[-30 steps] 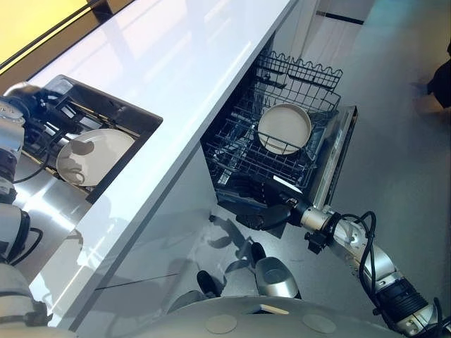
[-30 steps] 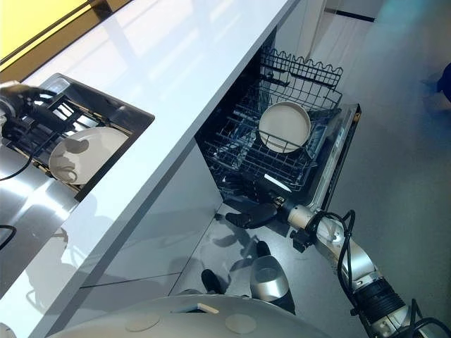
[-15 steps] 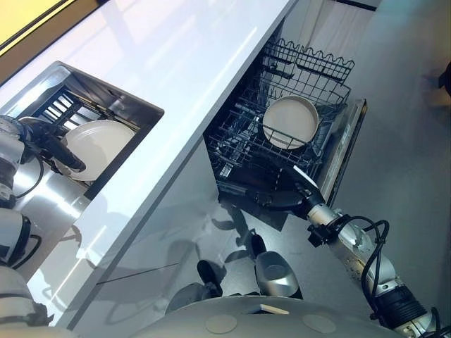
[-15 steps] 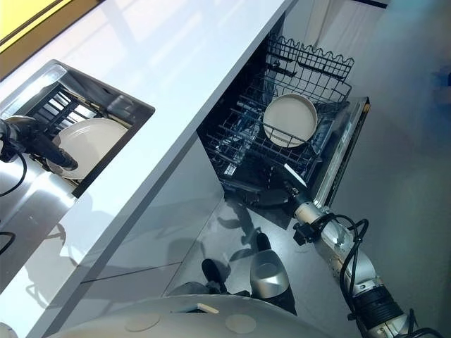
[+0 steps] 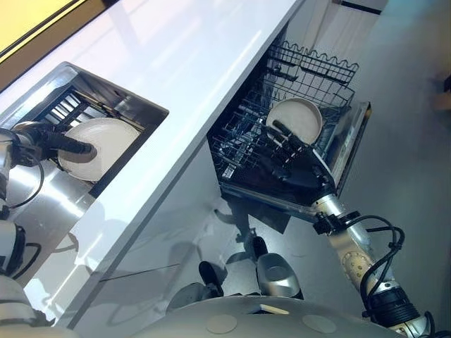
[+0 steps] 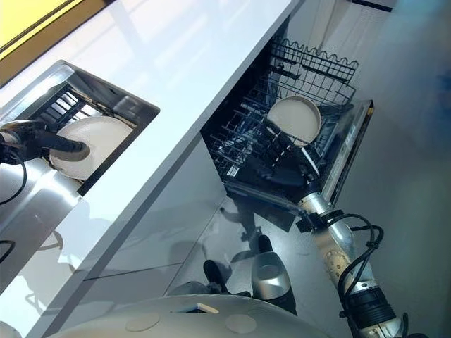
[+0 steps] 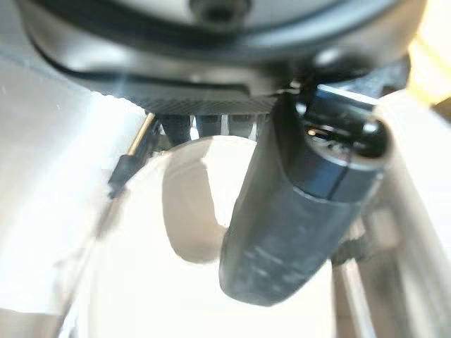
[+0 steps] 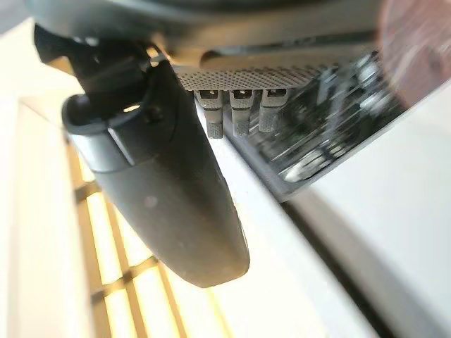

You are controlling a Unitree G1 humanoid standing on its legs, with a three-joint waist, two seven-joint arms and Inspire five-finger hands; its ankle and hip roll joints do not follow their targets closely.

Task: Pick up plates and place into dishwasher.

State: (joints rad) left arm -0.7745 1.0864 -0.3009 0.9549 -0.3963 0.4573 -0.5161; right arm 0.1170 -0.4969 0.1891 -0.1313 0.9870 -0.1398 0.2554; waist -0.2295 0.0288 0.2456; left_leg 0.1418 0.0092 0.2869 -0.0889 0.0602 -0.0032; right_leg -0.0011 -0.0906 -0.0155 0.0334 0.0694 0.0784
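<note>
A white plate (image 5: 107, 139) lies in the steel sink (image 5: 144, 107) at the left. My left hand (image 5: 55, 143) reaches over its near rim with straight fingers, open; its thumb (image 7: 296, 211) hangs just above the plate (image 7: 176, 282). A second white plate (image 5: 299, 116) lies tilted, face up, in the dishwasher's lower rack (image 5: 239, 134). My right hand (image 5: 294, 169) hovers open over that rack with fingers (image 5: 282, 137) spread, just in front of that plate and holding nothing.
The white countertop (image 5: 176, 56) runs between sink and dishwasher. The dishwasher door (image 5: 351, 151) lies folded down under my right arm. The far side of the wire lower rack (image 5: 317, 67) shows behind. A dark grid (image 5: 62, 109) sits in the sink's far end.
My right hand has risen from below the door's edge to above the lower rack. My left hand has lowered its fingers over the sink plate.
</note>
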